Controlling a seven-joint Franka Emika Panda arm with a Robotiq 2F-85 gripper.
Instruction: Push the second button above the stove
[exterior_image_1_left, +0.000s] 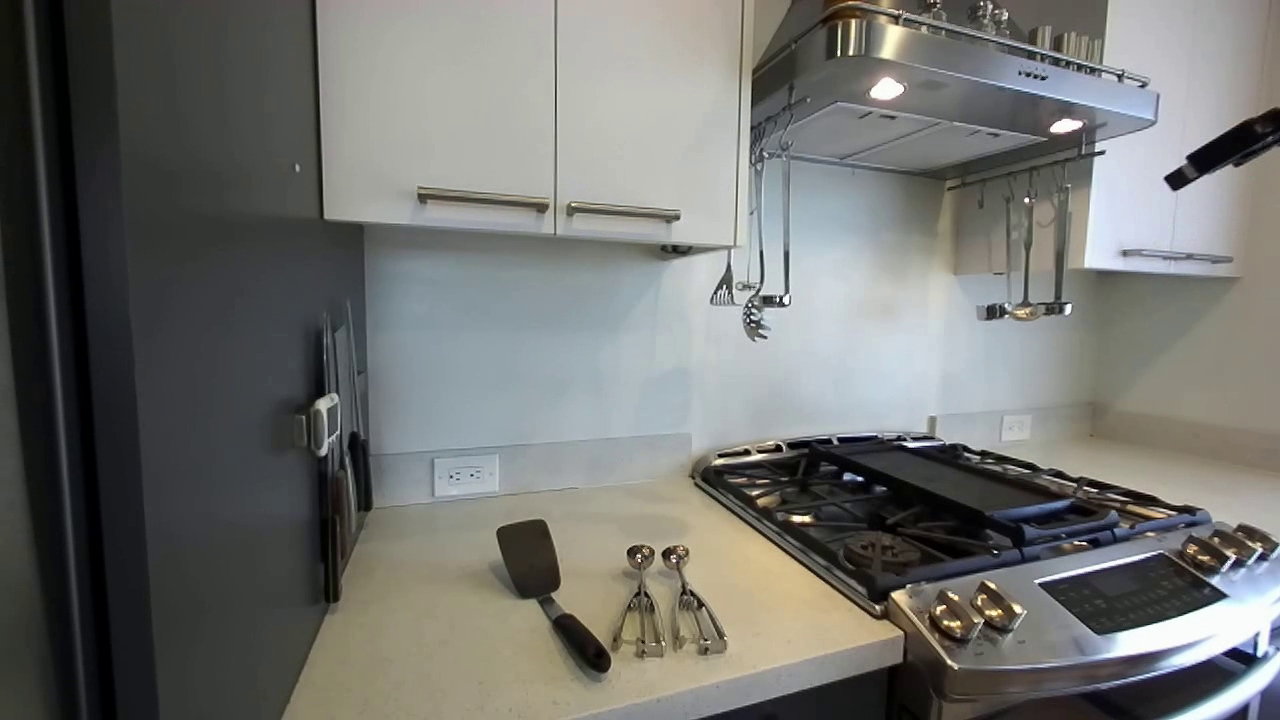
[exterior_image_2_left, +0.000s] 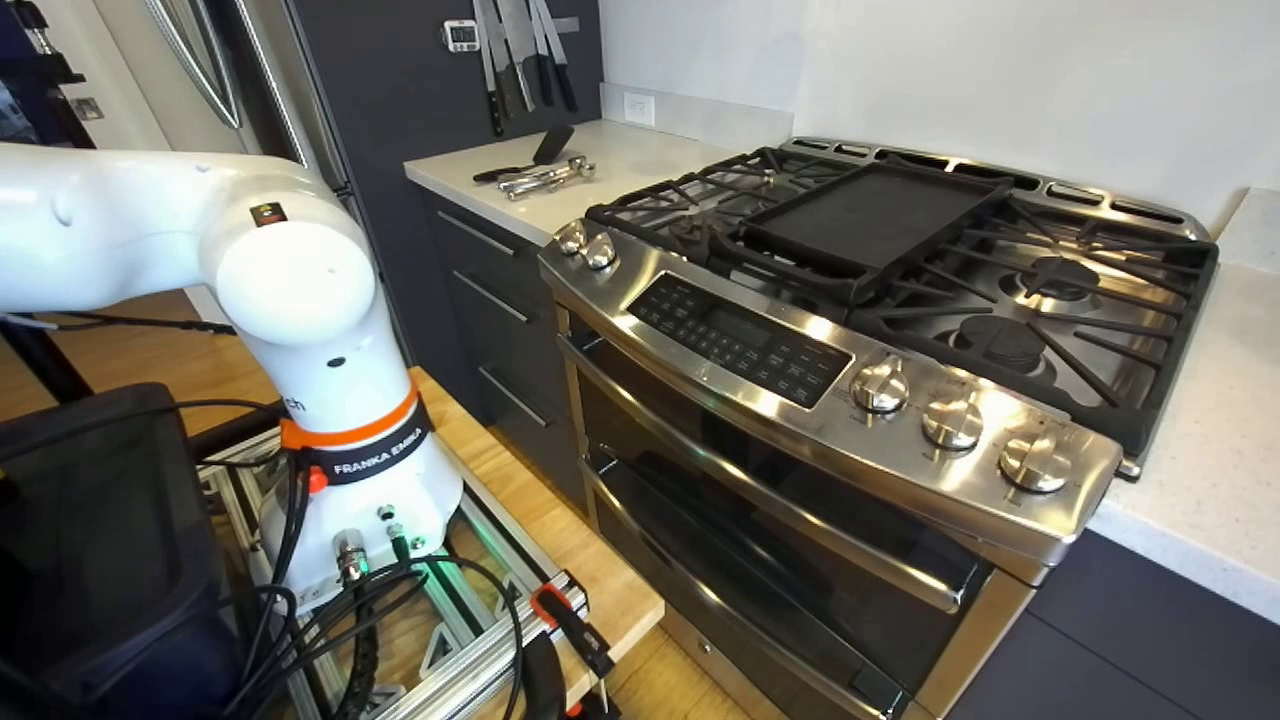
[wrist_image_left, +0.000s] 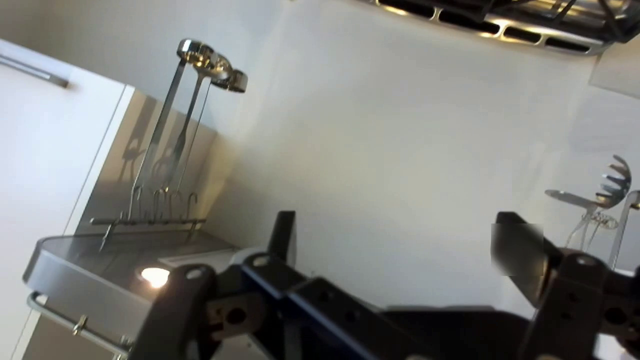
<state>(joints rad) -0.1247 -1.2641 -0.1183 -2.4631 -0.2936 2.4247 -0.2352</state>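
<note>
The stove is a wide steel gas range with black grates and silver knobs, in both exterior views (exterior_image_1_left: 1060, 590) (exterior_image_2_left: 700, 375). A strip of its back edge shows in the wrist view (wrist_image_left: 515, 34). Above it hangs the steel hood (exterior_image_1_left: 940, 50), with a short row of small dark buttons (exterior_image_1_left: 1033, 74) on its front face. Part of the hood shows at lower left in the wrist view (wrist_image_left: 95, 280), its buttons not visible. My gripper (wrist_image_left: 396, 216) is open and empty, facing the wall. A dark finger of it (exterior_image_1_left: 1225, 152) shows right of the hood, apart from it in that view.
Utensils hang on rails under both hood ends (exterior_image_1_left: 1030, 250) (exterior_image_1_left: 765, 240). White cabinets (exterior_image_1_left: 640, 110) flank the hood. A spatula (exterior_image_1_left: 535, 560) and two scoops (exterior_image_1_left: 640, 605) lie on the counter. A rail (exterior_image_1_left: 1000, 42) with small items runs along the hood's top.
</note>
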